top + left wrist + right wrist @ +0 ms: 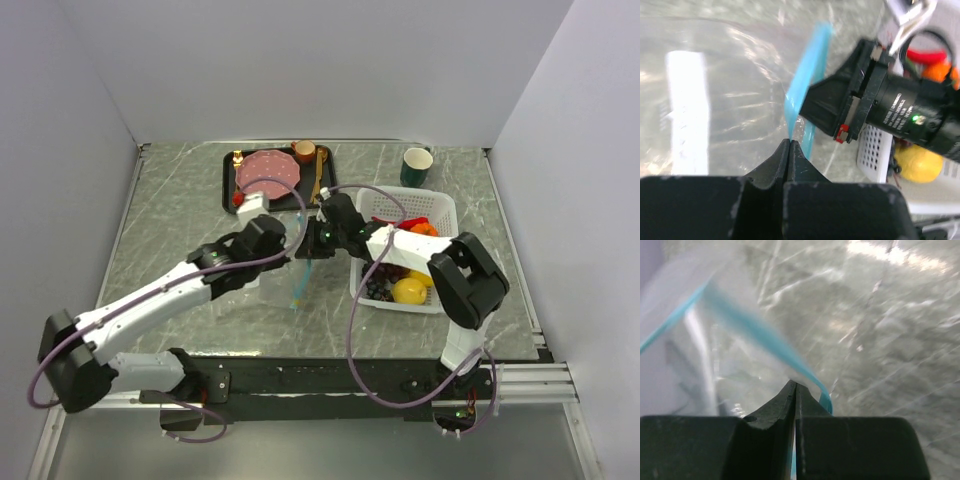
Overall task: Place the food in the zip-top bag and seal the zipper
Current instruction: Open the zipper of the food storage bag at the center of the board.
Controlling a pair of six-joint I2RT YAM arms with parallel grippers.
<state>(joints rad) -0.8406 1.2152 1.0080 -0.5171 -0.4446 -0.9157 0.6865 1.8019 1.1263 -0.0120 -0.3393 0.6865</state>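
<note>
Zip-top bag (725, 95) beside white basket (442, 196); right arm (378, 242) between.

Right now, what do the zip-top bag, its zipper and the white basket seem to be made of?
The zip-top bag: thin clear plastic film, glossy; wrinkles and reflects light. The zipper: teal plastic strip, probably matte. The basket: probably white plastic, moulded mesh holes.

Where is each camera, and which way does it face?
Top external: above and behind, looking down on the table; left arm and right arm show.
Left wrist: on the left arm, facing past its shut left end effector to the teal zipper.
Right wrist: on the right arm, facing past its shut right end effector to the zipper.
Both wrist views share the pinched zipper.
</note>
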